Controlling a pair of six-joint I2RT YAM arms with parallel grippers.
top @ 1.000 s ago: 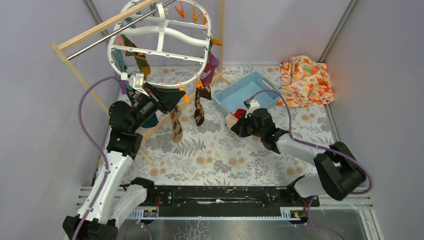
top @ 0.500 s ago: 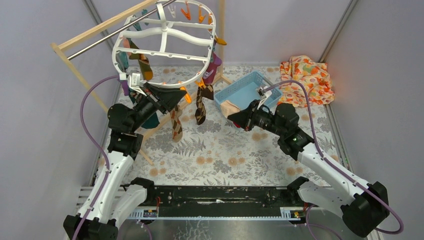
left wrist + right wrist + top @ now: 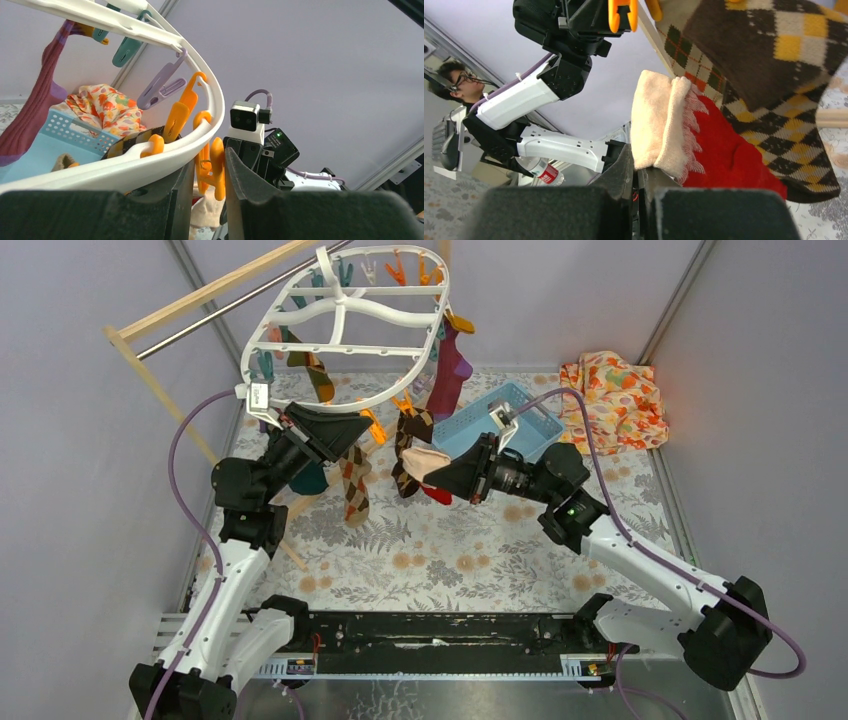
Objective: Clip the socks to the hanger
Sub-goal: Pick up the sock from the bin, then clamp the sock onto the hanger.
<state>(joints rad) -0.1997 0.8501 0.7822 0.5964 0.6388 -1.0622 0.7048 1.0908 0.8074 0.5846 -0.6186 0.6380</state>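
Note:
The white oval hanger hangs tilted from the rack rod; its rim also shows in the left wrist view. Argyle socks, a teal sock and a maroon sock hang from its pegs. My left gripper is shut on an orange peg at the hanger's near rim. My right gripper is shut on the red sock with a cream cuff and holds it up just right of that peg, beside a hanging argyle sock.
A wooden rack with a metal rod stands at the back left. A blue basket sits behind the right gripper. An orange floral cloth lies at the back right. Grey walls close the sides.
My right gripper has lifted the red sock out of the basket and carried it left toward the held peg. The hanger has tilted up and shifted right with my left gripper.

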